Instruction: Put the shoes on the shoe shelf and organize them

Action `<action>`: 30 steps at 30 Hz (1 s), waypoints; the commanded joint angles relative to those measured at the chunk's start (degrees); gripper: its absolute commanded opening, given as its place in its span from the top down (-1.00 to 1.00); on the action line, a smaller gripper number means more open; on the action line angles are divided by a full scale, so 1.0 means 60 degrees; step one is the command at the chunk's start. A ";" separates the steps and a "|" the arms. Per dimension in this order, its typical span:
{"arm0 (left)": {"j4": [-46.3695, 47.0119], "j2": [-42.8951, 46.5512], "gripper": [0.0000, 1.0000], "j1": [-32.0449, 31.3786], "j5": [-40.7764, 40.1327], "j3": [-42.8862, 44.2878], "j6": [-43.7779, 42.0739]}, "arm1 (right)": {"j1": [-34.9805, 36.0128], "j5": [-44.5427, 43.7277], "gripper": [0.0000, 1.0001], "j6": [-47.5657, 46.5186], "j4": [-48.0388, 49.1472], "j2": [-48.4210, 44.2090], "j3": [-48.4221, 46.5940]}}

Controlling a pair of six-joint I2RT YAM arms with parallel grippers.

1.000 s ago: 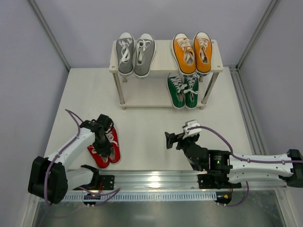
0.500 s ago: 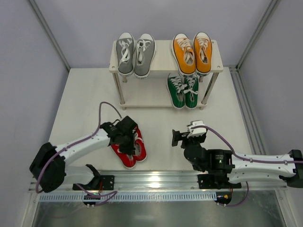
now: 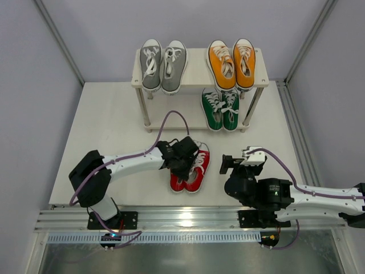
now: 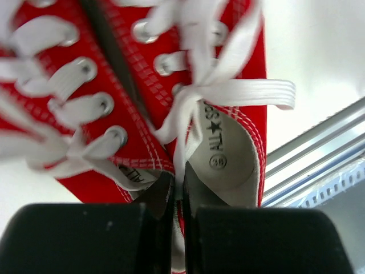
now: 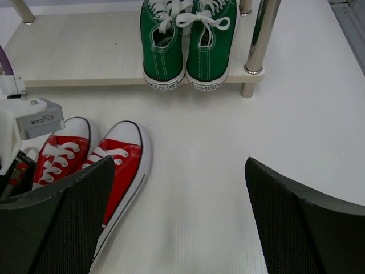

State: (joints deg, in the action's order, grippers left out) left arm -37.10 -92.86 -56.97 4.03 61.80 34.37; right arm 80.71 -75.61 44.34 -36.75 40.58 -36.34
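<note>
Table (image 3: 108,114): white, carrying everything listed.

Shoe shelf (image 3: 197,74): stands at the far side, two pale boards on thin metal legs.

Grey pair (image 3: 163,65): left half of the top board, side by side. Seen only from overhead.

Left fingers (image 3: 181,155): near the middle of the table, in front of the shelf, over the red pair. The overhead view hides the grip. The left wrist view shows the fingers (image 4: 162,197) pinched nearly together on the two inner heel walls, holding both shoes at once.

Red pair (image 3: 194,168): side by side, just in front of the shelf. The right wrist view shows the white toe caps (image 5: 122,134) aimed toward the shelf. Whether the soles rest on the table, I cannot tell.

Green pair (image 3: 221,108): right end of the lower board. The right wrist view shows the heels (image 5: 185,63) at the board's front edge, just beside a leg.

Orange pair (image 3: 231,63): right half of the top board, above the green pair. Overhead view only.

Right fingers (image 3: 242,162): right of the red pair, apart from it. In their own view they (image 5: 74,222) are spread wide with nothing between them.
</note>
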 commanded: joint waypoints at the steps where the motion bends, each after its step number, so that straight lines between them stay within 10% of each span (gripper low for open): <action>1: 0.1263 0.0476 1.00 -0.0260 -0.0086 0.0847 -0.1303 | 0.0069 -0.0552 -0.88 0.1063 -0.1096 -0.0083 -0.0404; 16: 0.1437 0.0868 1.00 -0.0524 -0.1783 0.0042 -0.0865 | 0.0069 -0.0669 -0.89 0.1574 -0.1680 -0.0083 -0.0345; 25: 0.1788 0.2351 -0.13 -0.0671 -0.2884 -0.0675 -0.0485 | 0.0069 -0.0654 -0.92 0.1795 -0.1990 0.0005 -0.0360; 30: 0.2403 0.2834 -0.32 -0.0861 -0.3118 -0.1305 -0.0513 | 0.0069 -0.0552 -0.95 0.1971 -0.2151 0.0107 -0.0360</action>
State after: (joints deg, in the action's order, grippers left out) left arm -26.74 -77.23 -61.30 -12.08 56.69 31.05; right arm 80.86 -77.01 53.36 -49.08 40.91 -36.47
